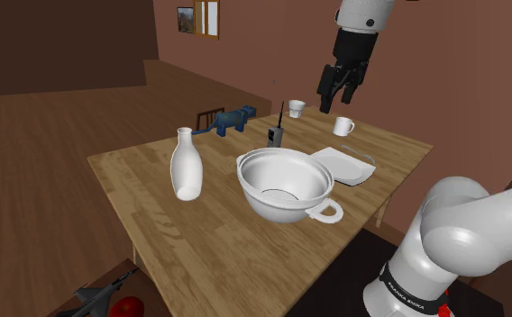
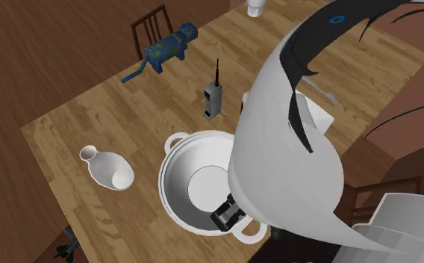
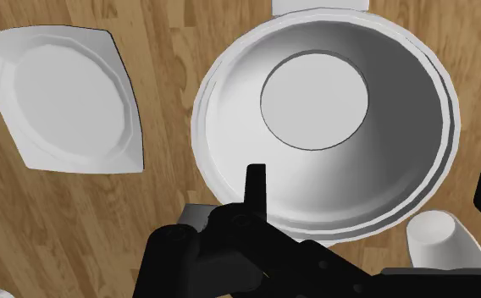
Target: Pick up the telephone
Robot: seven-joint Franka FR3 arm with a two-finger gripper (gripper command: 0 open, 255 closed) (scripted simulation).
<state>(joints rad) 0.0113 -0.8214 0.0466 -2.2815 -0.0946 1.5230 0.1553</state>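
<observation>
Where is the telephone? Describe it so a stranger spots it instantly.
Start at the wooden table and its large white bowl. Between that bowl and the blue toy stands the telephone. It alone is a small grey upright block with a thin black antenna.

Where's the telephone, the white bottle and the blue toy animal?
Grey telephone with black antenna [image 2: 211,102], second exterior view, on its boxy body.
White narrow-necked bottle [image 1: 187,169], shoulder view, on its round belly.
Blue toy animal [image 2: 167,48], second exterior view, on its back.

Bowl [image 1: 277,203] stands near telephone [image 2: 211,101]; bare table [image 2: 192,75] between it and blue toy [image 2: 167,48].
</observation>
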